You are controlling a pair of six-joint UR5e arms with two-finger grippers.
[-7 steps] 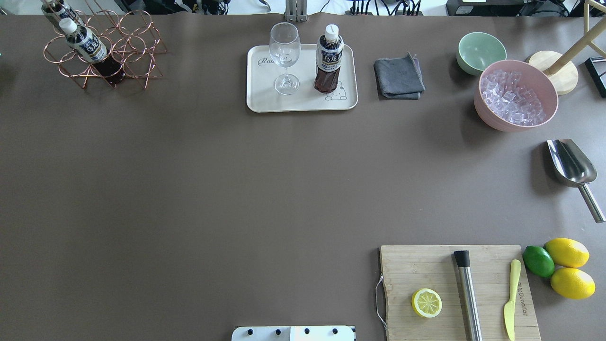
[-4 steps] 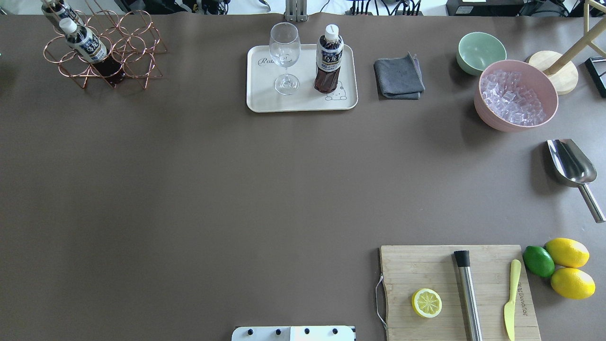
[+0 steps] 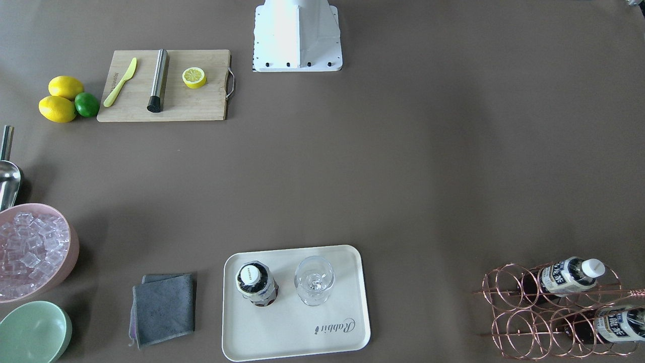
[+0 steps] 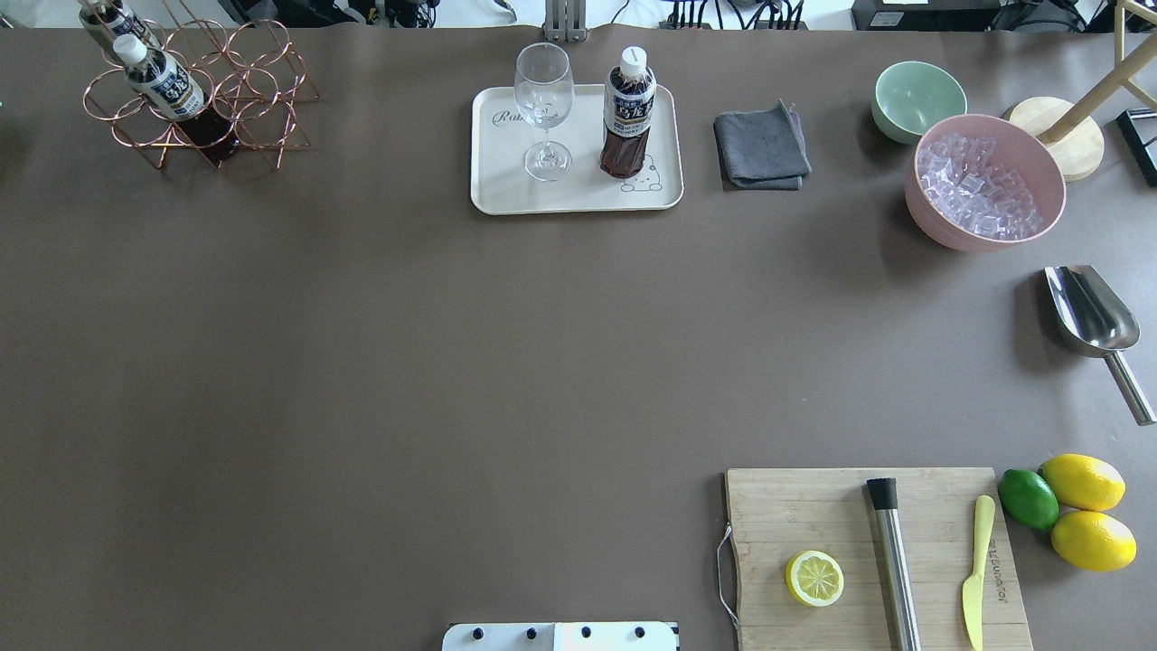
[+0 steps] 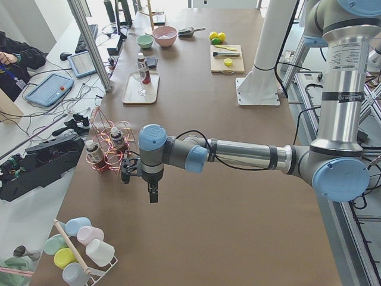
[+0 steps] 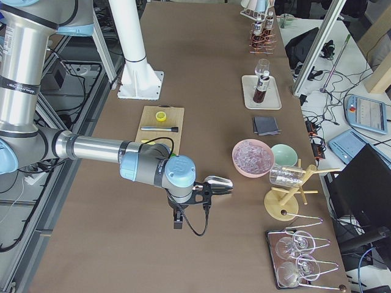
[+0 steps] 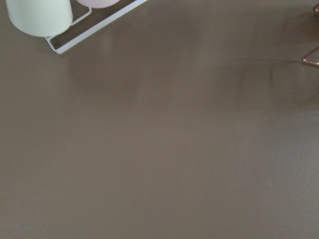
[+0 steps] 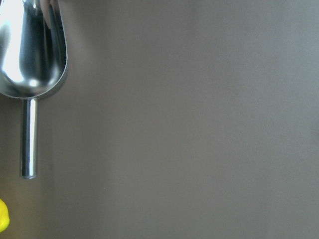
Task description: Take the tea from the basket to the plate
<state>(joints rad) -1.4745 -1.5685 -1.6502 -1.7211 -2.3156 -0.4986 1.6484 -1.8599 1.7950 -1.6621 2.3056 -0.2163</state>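
One tea bottle stands upright on the cream plate beside a stemmed glass. Two more tea bottles sit tilted in the copper wire basket at the table's far left corner. My left gripper shows only in the exterior left view, hanging low just beside the basket; I cannot tell if it is open or shut. My right gripper shows only in the exterior right view, above the table by the metal scoop; its state cannot be told either.
Right of the plate lie a grey cloth, a green bowl and a pink bowl of ice. A scoop, a cutting board with lemon half, metal rod and knife, and whole citrus fill the right side. A cup rack borders the left end.
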